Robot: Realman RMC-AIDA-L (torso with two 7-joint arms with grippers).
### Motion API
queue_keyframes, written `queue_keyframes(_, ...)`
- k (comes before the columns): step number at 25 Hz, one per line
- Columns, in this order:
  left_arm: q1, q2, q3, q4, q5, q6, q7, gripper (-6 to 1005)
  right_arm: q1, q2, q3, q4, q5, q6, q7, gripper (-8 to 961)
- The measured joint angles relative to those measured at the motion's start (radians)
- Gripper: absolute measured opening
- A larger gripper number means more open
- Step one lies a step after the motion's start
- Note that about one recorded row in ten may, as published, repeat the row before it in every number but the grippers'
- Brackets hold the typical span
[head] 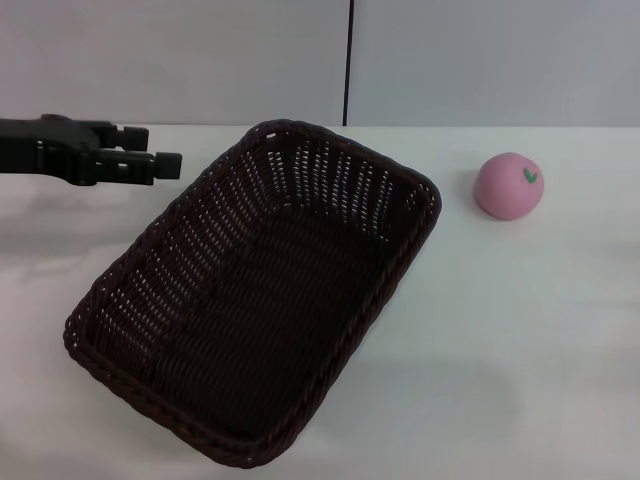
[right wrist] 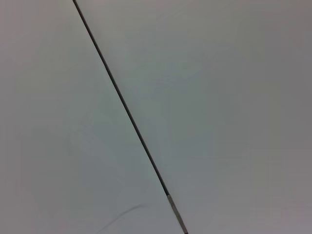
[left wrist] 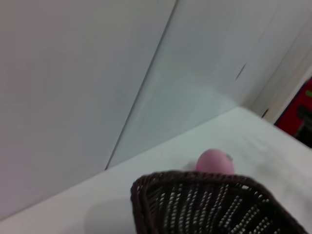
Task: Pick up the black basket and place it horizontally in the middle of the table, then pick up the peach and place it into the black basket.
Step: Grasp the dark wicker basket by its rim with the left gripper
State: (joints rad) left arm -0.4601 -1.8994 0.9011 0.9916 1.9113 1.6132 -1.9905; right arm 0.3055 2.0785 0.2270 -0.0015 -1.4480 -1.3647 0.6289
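Observation:
The black basket point(head: 260, 300) lies empty on the white table point(head: 520, 330), set at a slant, with one end toward the far middle and the other toward the near left. The pink peach point(head: 509, 186) sits on the table to the right of the basket, apart from it. My left gripper point(head: 165, 147) hovers open and empty just left of the basket's far end. The left wrist view shows the basket's braided rim point(left wrist: 195, 179) with the peach point(left wrist: 214, 161) beyond it. My right gripper is out of view.
A pale wall with a dark vertical seam point(head: 348, 60) stands behind the table's far edge. The right wrist view shows only that wall and seam point(right wrist: 126, 109). Bare tabletop lies right of the basket and in front of the peach.

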Motion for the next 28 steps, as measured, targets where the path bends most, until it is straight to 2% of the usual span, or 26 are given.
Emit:
queue_keyframes(4, -0.015, -0.024, -0.013, 0.031, 0.069, 0.006, -0.050, 827, -0.003, 0.000, 0.003, 0.000, 0.000, 0.002, 0.000, 603)
queue_keyframes(13, -0.035, -0.061, -0.015, 0.037, 0.197, 0.012, -0.073, 822, 0.001, 0.000, 0.024, 0.000, 0.000, 0.035, 0.000, 602)
queue_keyframes(17, -0.035, -0.064, -0.015, 0.039, 0.209, 0.010, -0.075, 819, 0.006, 0.000, 0.024, 0.000, 0.000, 0.050, 0.000, 602)
queue_keyframes(19, -0.045, -0.088, -0.015, 0.052, 0.284, -0.002, -0.087, 818, 0.007, 0.000, 0.025, 0.000, 0.000, 0.052, 0.000, 602)
queue_keyframes(28, -0.074, -0.105, -0.012, 0.051, 0.386, -0.013, -0.097, 812, 0.012, 0.000, 0.026, 0.000, 0.000, 0.064, 0.000, 602)
